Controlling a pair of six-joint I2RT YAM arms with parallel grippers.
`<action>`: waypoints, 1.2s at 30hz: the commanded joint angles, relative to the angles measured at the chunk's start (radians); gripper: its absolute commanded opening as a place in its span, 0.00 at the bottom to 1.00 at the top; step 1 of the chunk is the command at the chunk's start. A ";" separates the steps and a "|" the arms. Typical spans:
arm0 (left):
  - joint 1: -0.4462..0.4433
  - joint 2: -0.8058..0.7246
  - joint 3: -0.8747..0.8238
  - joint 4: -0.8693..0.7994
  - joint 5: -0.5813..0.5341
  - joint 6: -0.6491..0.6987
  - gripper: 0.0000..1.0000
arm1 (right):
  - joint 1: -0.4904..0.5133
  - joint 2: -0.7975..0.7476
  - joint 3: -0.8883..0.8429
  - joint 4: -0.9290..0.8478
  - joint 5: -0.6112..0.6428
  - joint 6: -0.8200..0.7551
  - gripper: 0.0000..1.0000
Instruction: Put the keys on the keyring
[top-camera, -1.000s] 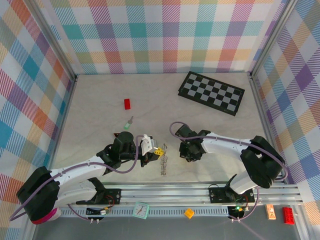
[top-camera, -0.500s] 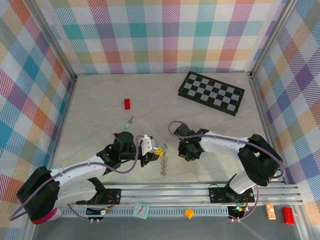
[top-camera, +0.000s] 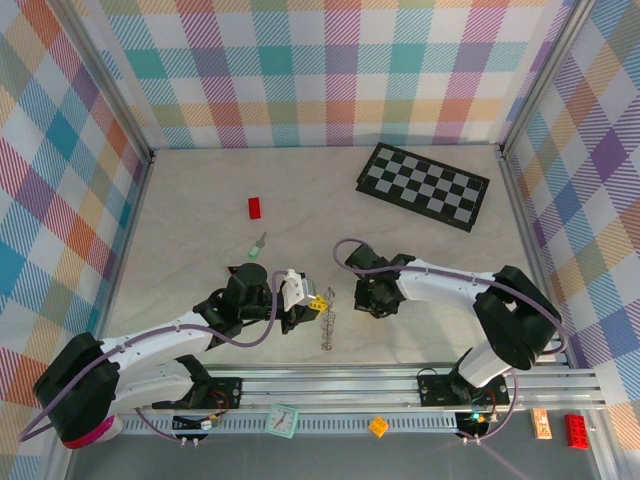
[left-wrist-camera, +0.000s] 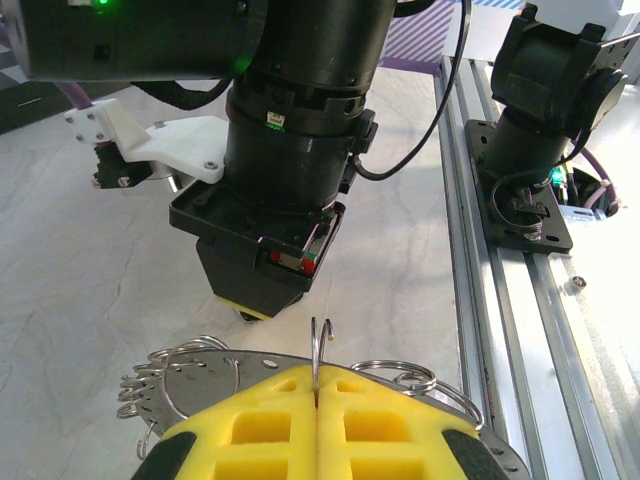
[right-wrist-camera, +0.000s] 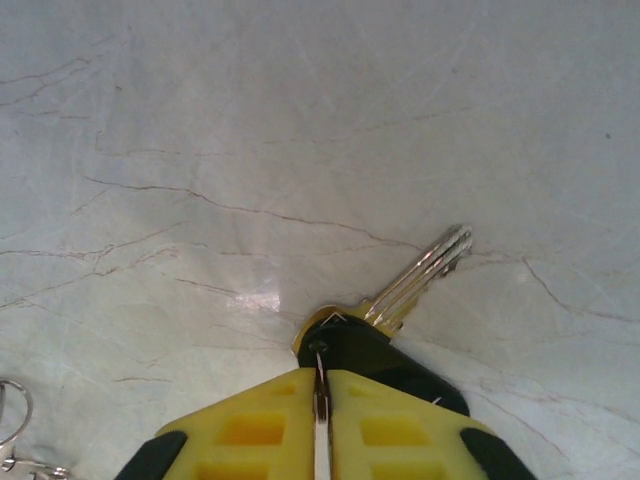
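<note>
pointing diagonally up-right, blade of black key (right-wrist-camera: 392, 306)

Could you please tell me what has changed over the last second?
The right end effector, shut on the black key, drifted slightly left and forward. The left end effector kept gripping the keyring; the green key, red brick and board stayed put.

Bright, even light; perhaps slight glare
</note>
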 joint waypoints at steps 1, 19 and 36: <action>-0.009 -0.001 0.029 0.000 0.002 0.015 0.00 | -0.003 0.019 0.025 -0.030 0.008 -0.022 0.13; -0.009 -0.009 0.033 -0.010 -0.013 0.009 0.00 | -0.001 -0.196 -0.029 0.021 0.025 -0.216 0.00; -0.008 -0.031 0.077 -0.093 -0.031 -0.035 0.00 | 0.020 -0.576 -0.118 0.206 -0.420 -0.934 0.00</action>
